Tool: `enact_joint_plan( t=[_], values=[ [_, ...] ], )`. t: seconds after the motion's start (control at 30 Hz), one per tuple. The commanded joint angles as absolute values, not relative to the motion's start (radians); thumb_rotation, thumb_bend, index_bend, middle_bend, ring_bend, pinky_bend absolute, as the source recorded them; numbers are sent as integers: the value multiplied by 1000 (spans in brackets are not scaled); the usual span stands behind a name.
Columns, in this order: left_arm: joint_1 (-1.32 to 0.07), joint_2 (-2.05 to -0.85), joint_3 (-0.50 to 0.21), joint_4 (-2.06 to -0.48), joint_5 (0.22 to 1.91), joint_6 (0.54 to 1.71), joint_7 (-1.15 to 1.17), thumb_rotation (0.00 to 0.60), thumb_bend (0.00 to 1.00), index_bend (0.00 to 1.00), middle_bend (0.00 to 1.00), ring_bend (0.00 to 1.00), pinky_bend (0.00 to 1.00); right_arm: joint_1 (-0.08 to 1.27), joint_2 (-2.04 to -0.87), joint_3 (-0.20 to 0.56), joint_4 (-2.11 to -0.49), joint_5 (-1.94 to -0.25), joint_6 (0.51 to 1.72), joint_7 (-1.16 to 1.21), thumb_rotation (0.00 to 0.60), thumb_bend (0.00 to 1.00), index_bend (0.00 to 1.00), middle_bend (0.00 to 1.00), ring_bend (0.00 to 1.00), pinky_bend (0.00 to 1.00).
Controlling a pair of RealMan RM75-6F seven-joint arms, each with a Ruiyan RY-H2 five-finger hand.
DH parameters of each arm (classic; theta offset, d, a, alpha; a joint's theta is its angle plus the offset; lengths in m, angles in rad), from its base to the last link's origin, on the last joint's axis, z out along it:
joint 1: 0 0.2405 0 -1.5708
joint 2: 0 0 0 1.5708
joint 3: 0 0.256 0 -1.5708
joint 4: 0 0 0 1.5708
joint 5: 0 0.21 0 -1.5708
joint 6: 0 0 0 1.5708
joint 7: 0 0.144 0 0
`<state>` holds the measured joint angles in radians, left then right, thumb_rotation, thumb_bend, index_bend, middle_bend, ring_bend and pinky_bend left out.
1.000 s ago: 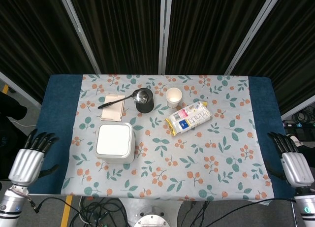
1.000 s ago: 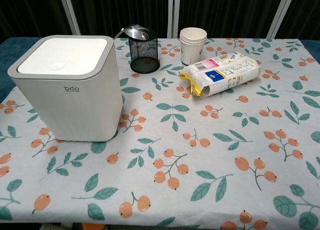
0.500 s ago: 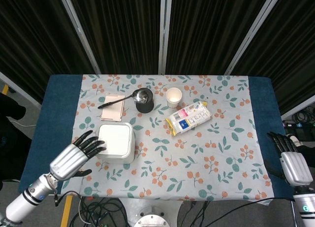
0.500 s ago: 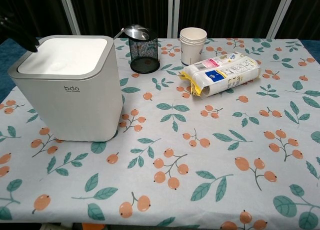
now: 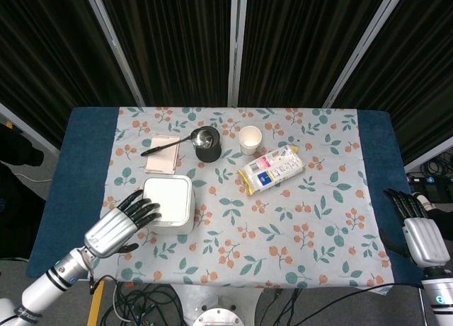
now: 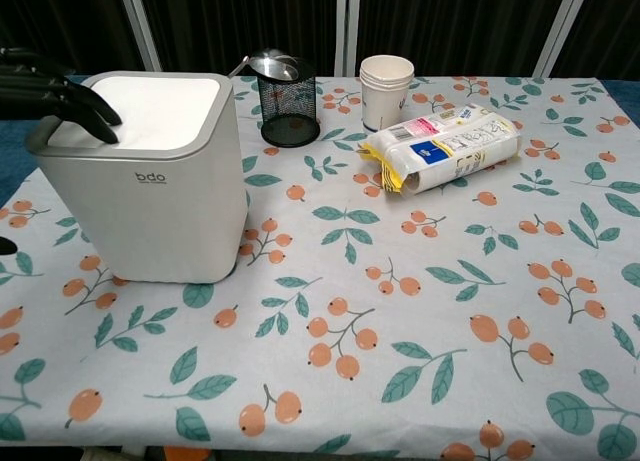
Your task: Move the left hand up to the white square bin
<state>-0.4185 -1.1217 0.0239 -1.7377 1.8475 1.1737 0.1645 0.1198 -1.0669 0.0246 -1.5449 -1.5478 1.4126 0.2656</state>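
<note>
left hand (image 5: 119,225) | swung in from table edge; fingers (image 6: 70,99) now over white square bin (image 5: 168,202) lid

The left hand (image 5: 122,223) is reaching in over the table's front-left edge, fingers (image 6: 70,99) spread and holding nothing. The right hand (image 5: 419,230) is hanging off the table's right edge, fingers apart, empty.

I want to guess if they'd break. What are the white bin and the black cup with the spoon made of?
The white square bin looks like smooth matte plastic. The black pen holder seems to be metal mesh; you can see through it. The ladle looks like shiny metal.
</note>
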Motion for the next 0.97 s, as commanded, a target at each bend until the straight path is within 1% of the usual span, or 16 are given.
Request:
enact_joint_plan(
  t=[0.03,0.13,0.27,0.4,0.57,0.77,0.87,0.97],
  values=[
    [-389,-1119,12,-1736,1869,1286,159,600,0,245,167,139,54,118,-1066,25,-1545,-1548,1415,266,600,334,34,48,0,0],
    [-364,-1099,4,-1739,1873,1370,116,600,0,244,167,139,52,116,-1067,25,-1544,-1547,1418,268,600,334,34,48,0,0],
    [-316,-1074,-14,-1731,1837,1481,64,600,0,239,167,139,51,114,-1067,26,-1543,-1548,1424,270,600,334,34,48,0,0],
    [-259,-1065,-23,-1713,1753,1539,53,600,0,236,167,139,51,109,-1063,33,-1542,-1545,1440,270,600,333,34,48,0,0],
    [-180,-1082,-29,-1688,1590,1559,106,600,0,233,166,139,48,108,-1054,36,-1549,-1553,1451,263,600,336,34,48,0,0],
    [-109,-1133,-25,-1651,1448,1560,154,600,0,234,166,139,47,113,-1052,36,-1557,-1569,1458,258,600,336,34,48,0,0],
    [-83,-1162,-15,-1638,1414,1557,164,600,0,234,166,139,47,113,-1053,35,-1560,-1574,1461,256,600,334,34,48,0,0],
    [-69,-1180,0,-1633,1421,1556,174,600,0,233,166,139,46,110,-1052,34,-1563,-1581,1469,257,600,336,34,48,0,0]
  ],
)
